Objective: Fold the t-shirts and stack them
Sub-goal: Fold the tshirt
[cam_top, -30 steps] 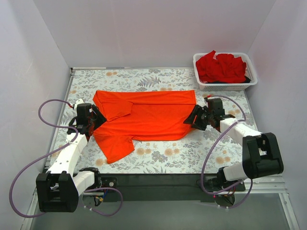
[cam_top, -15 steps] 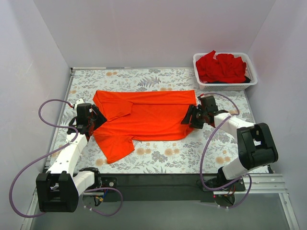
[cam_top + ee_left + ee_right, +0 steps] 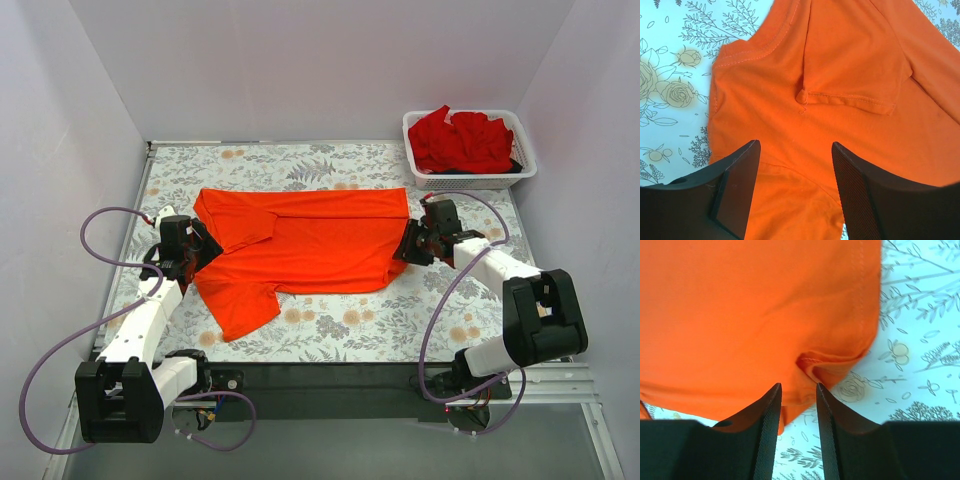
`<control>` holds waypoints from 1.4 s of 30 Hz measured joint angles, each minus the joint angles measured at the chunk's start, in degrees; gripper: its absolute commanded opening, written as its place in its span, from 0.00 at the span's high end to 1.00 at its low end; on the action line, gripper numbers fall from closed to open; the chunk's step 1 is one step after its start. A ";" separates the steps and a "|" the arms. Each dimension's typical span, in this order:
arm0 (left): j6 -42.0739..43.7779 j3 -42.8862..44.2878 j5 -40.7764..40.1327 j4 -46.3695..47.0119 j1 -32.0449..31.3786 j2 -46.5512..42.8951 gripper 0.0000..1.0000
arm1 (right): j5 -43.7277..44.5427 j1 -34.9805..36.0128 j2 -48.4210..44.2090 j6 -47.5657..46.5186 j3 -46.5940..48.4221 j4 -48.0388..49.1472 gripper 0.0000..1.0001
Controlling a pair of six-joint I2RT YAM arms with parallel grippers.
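Observation:
A bright orange-red t-shirt (image 3: 300, 240) lies spread flat on the flowered table, with its near left sleeve pointing to the front. My left gripper (image 3: 200, 250) hovers over the shirt's left shoulder area with its jaws partly open; in the left wrist view the gripper (image 3: 795, 144) has orange cloth (image 3: 840, 75) below and between its fingers. My right gripper (image 3: 408, 243) is at the shirt's right hem. In the right wrist view this gripper (image 3: 798, 385) has its jaws a narrow gap apart, with a folded hem corner (image 3: 830, 365) just past the tips and not pinched. Deeper red shirts (image 3: 460, 140) lie in the basket.
A white mesh basket (image 3: 470, 181) stands at the back right corner, just behind the right arm. The flowered tablecloth (image 3: 450, 300) shows bare around the shirt. White walls close in the table at the left, back and right.
My right gripper slid left along the shirt's right hem, then shifted a little back and to the right. The left arm and the shirt have not moved.

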 measured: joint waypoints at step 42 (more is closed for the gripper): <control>0.37 0.00 -0.04 -0.04 0.00 -0.02 0.42 | 2.23 -6.29 -11.34 -2.21 -8.72 -16.59 0.90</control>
